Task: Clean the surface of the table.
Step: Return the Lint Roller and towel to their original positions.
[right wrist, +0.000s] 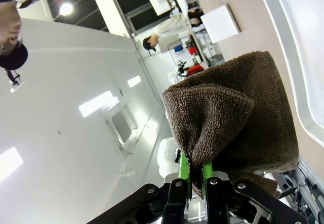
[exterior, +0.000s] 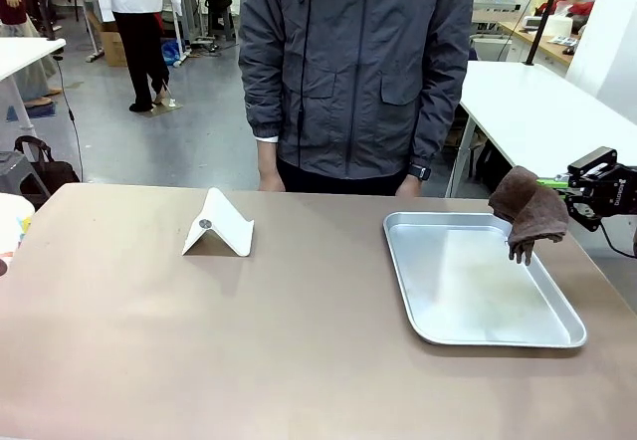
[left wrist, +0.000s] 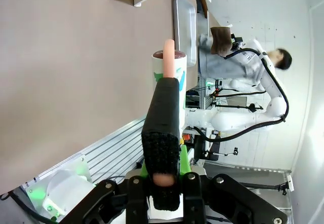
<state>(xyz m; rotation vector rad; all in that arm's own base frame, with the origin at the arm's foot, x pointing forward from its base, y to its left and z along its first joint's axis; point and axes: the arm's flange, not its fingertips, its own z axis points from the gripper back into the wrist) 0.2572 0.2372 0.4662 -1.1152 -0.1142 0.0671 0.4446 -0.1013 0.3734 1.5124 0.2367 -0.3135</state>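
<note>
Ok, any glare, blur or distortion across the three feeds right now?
Front view: even light, sharp, only a soft sheen on the tray. Left wrist view: rolled sideways, washed out at the right; black scrubber crisp, table evenly lit. Right wrist view: ceiling lamps blown out, lines bowed by the wide angle, brown cloth in focus.

No text, label, brand, number or sign can be read on anything here except the white brand lettering on my right gripper's black housing.

The bench [exterior: 299, 350] was wide and rectangular, its smooth matte brownish-tan top lying level, spanning the scene left to right, with a rounded far-left corner.
</note>
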